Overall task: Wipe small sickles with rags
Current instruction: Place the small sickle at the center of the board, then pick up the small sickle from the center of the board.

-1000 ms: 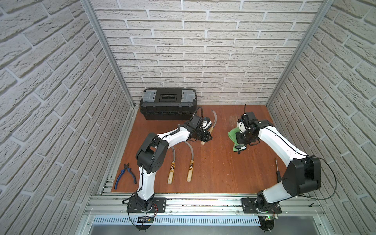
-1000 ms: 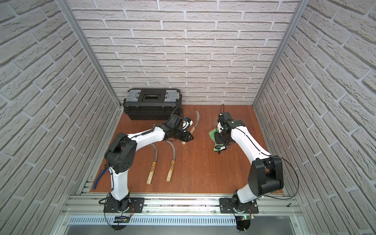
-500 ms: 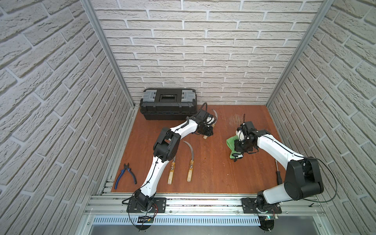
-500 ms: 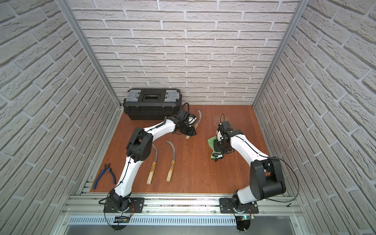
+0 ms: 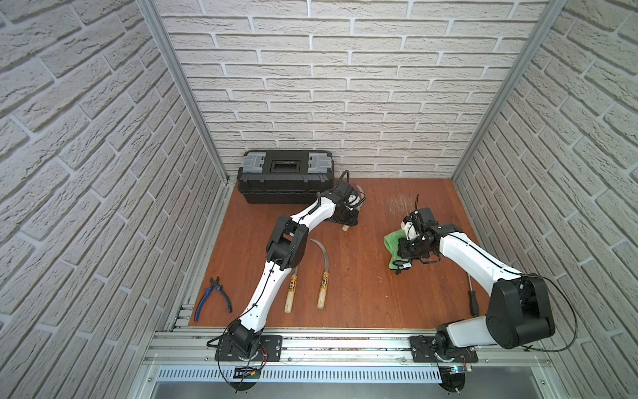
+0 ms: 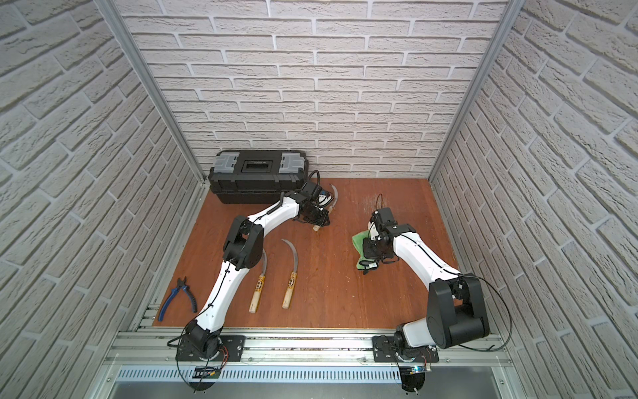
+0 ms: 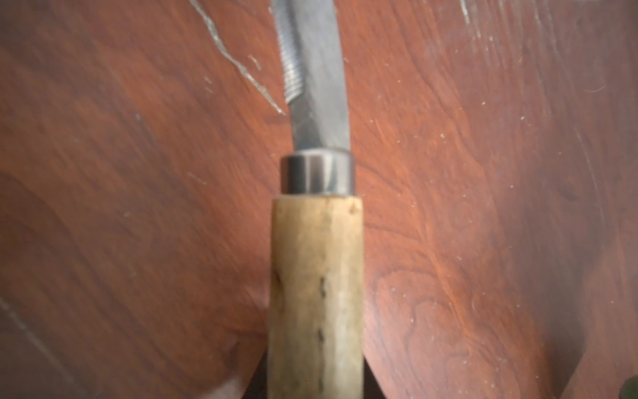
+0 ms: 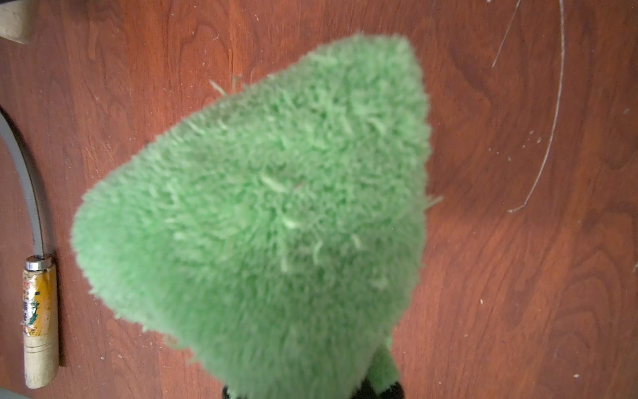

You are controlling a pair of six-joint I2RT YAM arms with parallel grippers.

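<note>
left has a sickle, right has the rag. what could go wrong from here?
1. The held sickle has a toothed blade edge, so the fluffy green rag may snag on it.
2. Most of the rag hangs free beyond the right gripper, so it might flop aside instead of pressing on the blade.
3. The left gripper clamps only the wooden handle, so wiping force could twist the sickle in the grip.
</note>
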